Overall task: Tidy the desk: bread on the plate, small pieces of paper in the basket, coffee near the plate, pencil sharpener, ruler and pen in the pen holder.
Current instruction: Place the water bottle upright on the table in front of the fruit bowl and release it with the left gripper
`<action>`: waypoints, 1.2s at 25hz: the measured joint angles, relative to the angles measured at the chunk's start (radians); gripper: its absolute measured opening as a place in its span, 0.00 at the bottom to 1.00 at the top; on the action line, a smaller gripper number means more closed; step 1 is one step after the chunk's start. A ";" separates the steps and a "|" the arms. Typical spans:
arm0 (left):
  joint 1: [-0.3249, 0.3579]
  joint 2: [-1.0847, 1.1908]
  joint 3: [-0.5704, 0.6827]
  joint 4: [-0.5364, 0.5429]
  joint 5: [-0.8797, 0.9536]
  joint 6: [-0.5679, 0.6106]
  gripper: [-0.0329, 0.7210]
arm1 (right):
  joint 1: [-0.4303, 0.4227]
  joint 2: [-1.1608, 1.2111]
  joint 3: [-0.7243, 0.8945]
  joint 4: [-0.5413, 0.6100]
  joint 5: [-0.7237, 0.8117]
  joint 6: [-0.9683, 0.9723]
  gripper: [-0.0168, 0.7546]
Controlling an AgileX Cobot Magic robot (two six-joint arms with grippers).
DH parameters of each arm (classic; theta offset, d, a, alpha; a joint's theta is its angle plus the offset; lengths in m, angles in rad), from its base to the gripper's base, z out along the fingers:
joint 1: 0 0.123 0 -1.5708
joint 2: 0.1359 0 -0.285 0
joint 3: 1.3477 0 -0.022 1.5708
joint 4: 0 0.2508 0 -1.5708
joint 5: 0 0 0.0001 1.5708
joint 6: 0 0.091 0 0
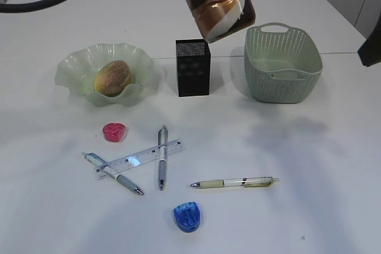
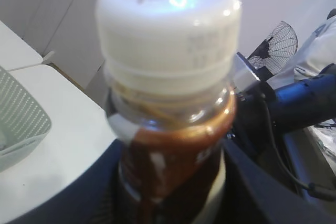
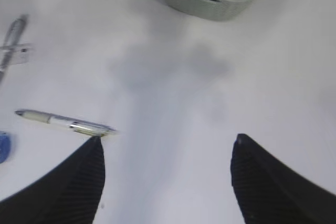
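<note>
The left gripper [image 2: 173, 192] clamps a brown, white-capped coffee bottle [image 1: 217, 1], held tilted high above the black mesh pen holder [image 1: 193, 68]. The right gripper [image 3: 168, 182] hovers open, empty.

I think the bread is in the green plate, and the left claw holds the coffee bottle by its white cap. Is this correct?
Not quite. The bread is in the plate, but the left claw grips the coffee bottle around its brown body; the white cap is free, as the left wrist view shows.

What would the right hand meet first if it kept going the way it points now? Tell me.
Probably bare desk. The right hand is open and empty, angled down at the white surface; the basket lies further ahead and the pen off to its left. Depth is uncertain.
</note>
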 joint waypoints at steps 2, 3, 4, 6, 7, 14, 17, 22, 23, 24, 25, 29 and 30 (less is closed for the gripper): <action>0.000 0.000 0.000 0.001 -0.007 0.000 0.51 | 0.000 -0.004 0.000 -0.071 0.011 0.075 0.77; 0.000 0.000 0.000 0.005 -0.009 0.000 0.51 | 0.000 -0.010 0.000 -0.099 0.017 0.097 0.77; 0.000 0.000 0.000 0.010 -0.009 0.000 0.51 | 0.000 -0.024 0.004 -0.126 0.021 0.131 0.76; 0.000 0.000 0.000 0.015 -0.011 0.000 0.51 | 0.000 -0.056 0.024 -0.144 0.024 0.150 0.76; 0.000 0.000 0.000 0.017 -0.013 0.000 0.51 | 0.000 -0.082 0.046 -0.152 0.025 0.157 0.76; 0.000 0.000 0.000 0.017 -0.018 0.000 0.51 | 0.000 -0.250 0.184 -0.168 0.012 0.178 0.76; 0.000 0.000 0.000 0.017 -0.020 0.000 0.51 | 0.000 -0.338 0.246 -0.172 0.001 0.181 0.76; 0.000 0.000 0.000 0.021 -0.025 0.000 0.51 | 0.000 -0.396 0.298 -0.173 -0.030 0.182 0.76; 0.000 0.000 0.000 0.023 -0.027 0.000 0.51 | 0.000 -0.397 0.308 -0.173 -0.030 0.183 0.76; 0.000 0.000 0.000 0.031 -0.027 0.000 0.51 | 0.000 -0.398 0.313 -0.173 -0.030 0.185 0.76; 0.000 0.000 0.000 0.045 -0.027 0.000 0.51 | 0.000 -0.400 0.319 -0.173 -0.030 0.186 0.76; 0.000 0.000 0.000 0.068 -0.029 0.000 0.51 | 0.000 -0.435 0.354 -0.173 -0.034 0.190 0.76; 0.000 0.000 0.000 0.068 -0.029 0.000 0.51 | 0.000 -0.447 0.369 -0.173 -0.041 0.191 0.76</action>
